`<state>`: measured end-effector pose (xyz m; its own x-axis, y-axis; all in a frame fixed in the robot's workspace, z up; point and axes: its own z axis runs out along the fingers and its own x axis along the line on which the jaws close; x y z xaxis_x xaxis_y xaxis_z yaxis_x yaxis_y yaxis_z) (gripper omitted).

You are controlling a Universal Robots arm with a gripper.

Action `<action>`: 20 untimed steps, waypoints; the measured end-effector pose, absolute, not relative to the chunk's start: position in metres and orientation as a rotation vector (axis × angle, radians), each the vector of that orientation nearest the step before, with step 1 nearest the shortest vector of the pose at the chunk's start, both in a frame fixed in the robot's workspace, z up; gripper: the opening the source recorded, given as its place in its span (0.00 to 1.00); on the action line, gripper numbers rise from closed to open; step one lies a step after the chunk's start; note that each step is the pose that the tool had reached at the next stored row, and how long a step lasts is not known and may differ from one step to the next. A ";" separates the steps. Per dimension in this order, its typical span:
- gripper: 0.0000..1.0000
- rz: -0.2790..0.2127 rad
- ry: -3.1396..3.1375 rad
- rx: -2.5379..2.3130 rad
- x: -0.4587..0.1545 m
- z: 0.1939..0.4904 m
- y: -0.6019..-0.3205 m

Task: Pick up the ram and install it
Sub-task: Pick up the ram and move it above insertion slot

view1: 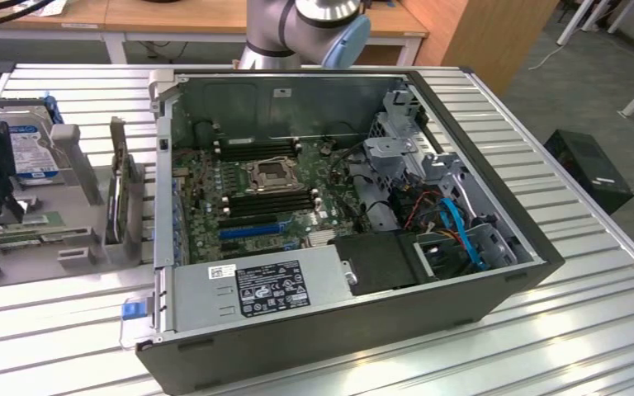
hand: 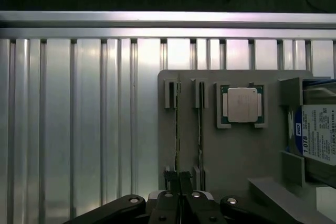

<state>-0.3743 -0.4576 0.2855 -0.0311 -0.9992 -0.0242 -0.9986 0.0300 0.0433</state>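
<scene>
Pickup step: claw [hand: 181,184] pinched on the ram [hand: 177,129] along the gray holder [hand: 236,150] edge; it's already lifted out of its slot.

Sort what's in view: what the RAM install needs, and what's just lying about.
For the job: RAM stick at the shut gripper; black memory slots on the motherboard; gray holder.
Lying about: second RAM stick; CPU; hard drive; upright card; power supply.
</scene>
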 end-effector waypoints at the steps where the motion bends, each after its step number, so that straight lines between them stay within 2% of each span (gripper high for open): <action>1: 0.12 -0.075 -2.245 2.178 -0.374 0.288 -0.458; 20: 0.12 -0.075 -2.245 2.178 -0.374 0.337 -0.458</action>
